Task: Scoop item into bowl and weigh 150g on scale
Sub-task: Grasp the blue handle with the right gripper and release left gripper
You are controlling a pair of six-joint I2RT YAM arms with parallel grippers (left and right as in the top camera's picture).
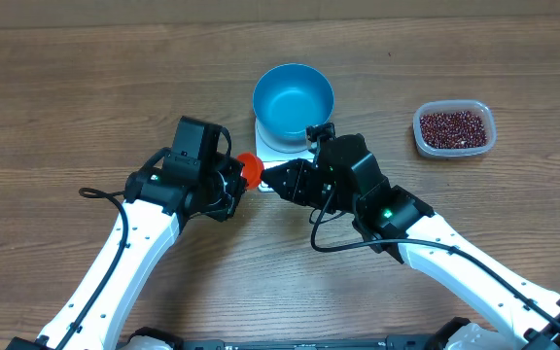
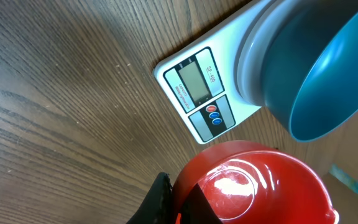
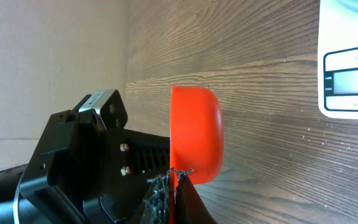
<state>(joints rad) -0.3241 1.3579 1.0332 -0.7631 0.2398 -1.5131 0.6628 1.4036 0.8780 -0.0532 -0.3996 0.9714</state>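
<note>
The red scoop (image 1: 250,168) hangs low over the wooden table (image 1: 66,78), between the 2 grippers and just in front of the scale (image 1: 278,147). The left gripper (image 1: 233,178) comes in from the left with its jaws together on the scoop. The right gripper (image 1: 268,180) meets it from the right. In the right wrist view a thin orange edge of the scoop (image 3: 194,134) sits pinched between that gripper's fingers (image 3: 160,196), so both grippers clamp the same tool.

The blue bowl (image 1: 293,97) stands on the scale, covers most of it, and looks empty. Only the scale's display edge shows, facing the grippers. In the left wrist view that display (image 2: 197,84) is clear of the scoop, though its reading cannot be made out.

The beans (image 1: 452,126) lie in a clear plastic tub (image 1: 492,131) at the right of the table, well apart from the bowl and scoop. The right arm's forearm and its looping black cable (image 1: 324,233) lie between the scoop and the tub.
</note>
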